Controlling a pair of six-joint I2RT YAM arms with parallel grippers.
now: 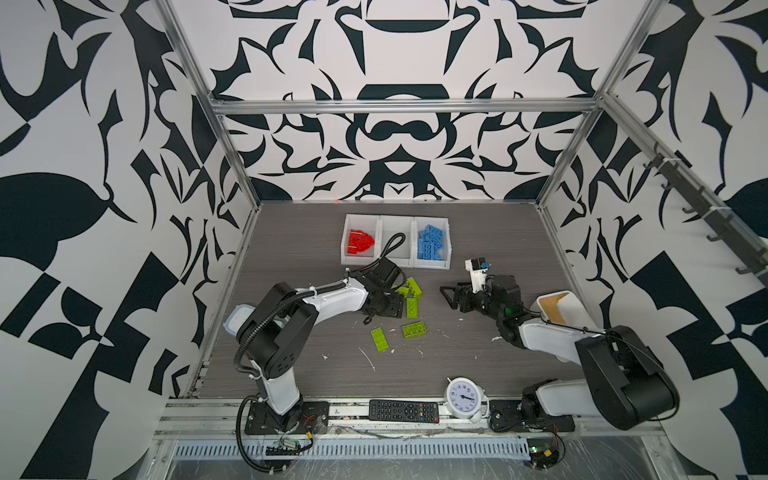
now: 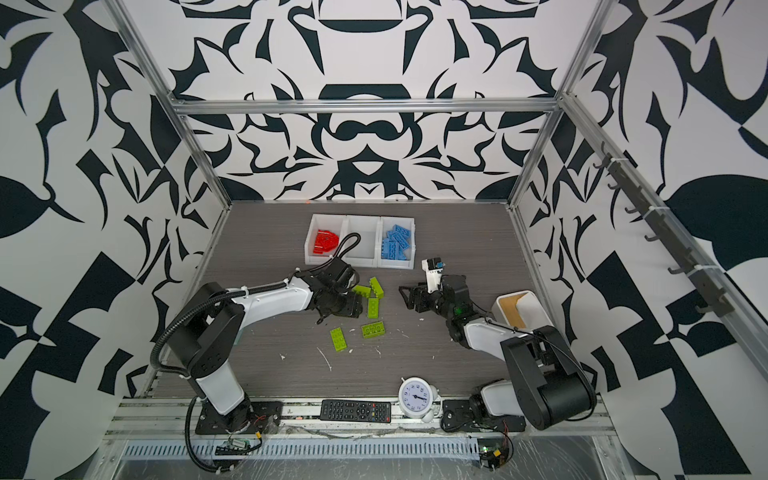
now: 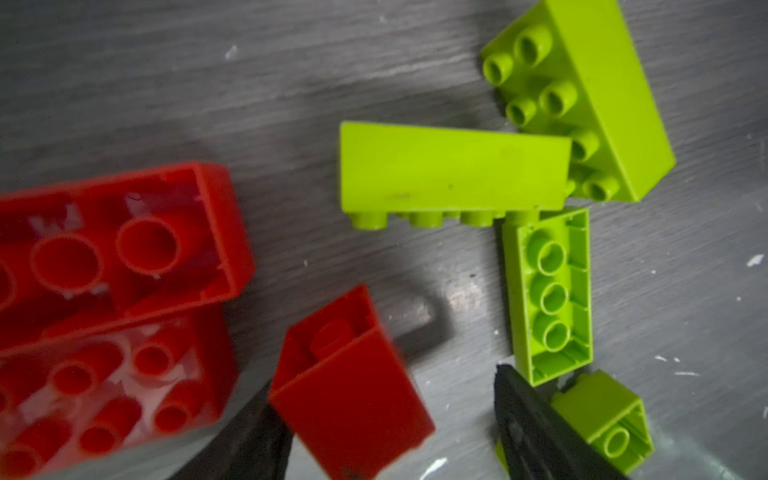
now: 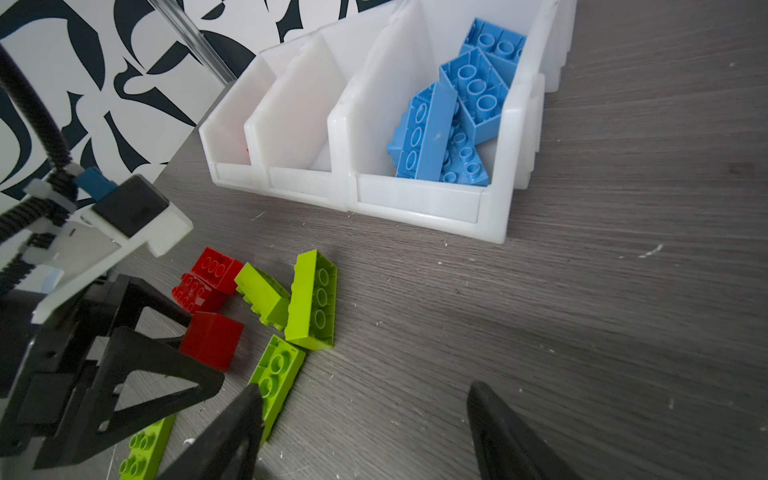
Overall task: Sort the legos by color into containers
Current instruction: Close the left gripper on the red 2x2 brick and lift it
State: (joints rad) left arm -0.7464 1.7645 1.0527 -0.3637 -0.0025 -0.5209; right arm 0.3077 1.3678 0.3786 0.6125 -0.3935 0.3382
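Observation:
My left gripper (image 3: 384,380) is low over a loose pile of legos, jaws apart. A small red brick (image 3: 353,386) sits between its fingers, against one finger and clear of the other. Two larger red bricks (image 3: 112,249) lie beside it, and several lime green bricks (image 3: 453,170) lie just beyond. In both top views more green bricks (image 1: 413,329) lie nearer the front. The three joined white containers (image 1: 432,264) stand at the back: red legos (image 1: 360,242) in the left one, blue legos (image 1: 432,243) in the right one, the middle one bare. My right gripper (image 4: 365,399) hangs open over bare table.
A white tub with a tan interior (image 1: 561,307) stands at the right behind my right arm. A white clock (image 1: 462,397) and a black remote (image 1: 404,411) lie on the front rail. White scraps (image 1: 368,359) dot the grey tabletop.

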